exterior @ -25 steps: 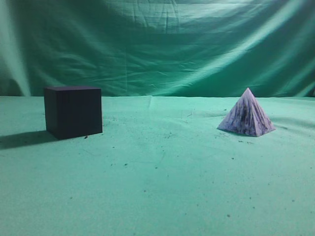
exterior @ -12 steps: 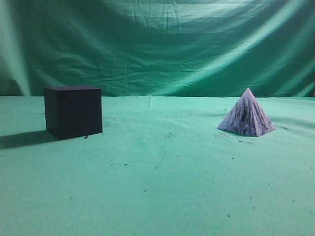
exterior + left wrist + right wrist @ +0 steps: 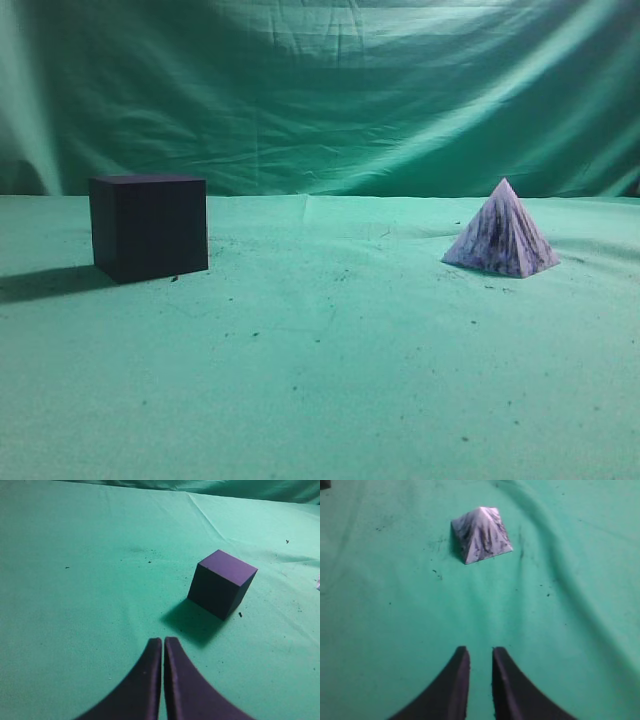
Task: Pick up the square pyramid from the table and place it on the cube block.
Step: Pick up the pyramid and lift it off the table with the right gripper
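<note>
The marbled white-lilac square pyramid (image 3: 502,233) stands on the green table (image 3: 330,350) at the right; it also shows in the right wrist view (image 3: 481,534). The dark cube block (image 3: 149,226) stands at the left, also in the left wrist view (image 3: 221,582). My left gripper (image 3: 163,641) is shut and empty, above the cloth short of the cube. My right gripper (image 3: 480,651) is slightly open and empty, well short of the pyramid. Neither gripper shows in the exterior view.
A wrinkled green backdrop (image 3: 320,90) hangs behind the table. The cloth has folds near the pyramid (image 3: 545,545) and small dark specks. A dark corner of the cube (image 3: 324,484) shows at the top left of the right wrist view.
</note>
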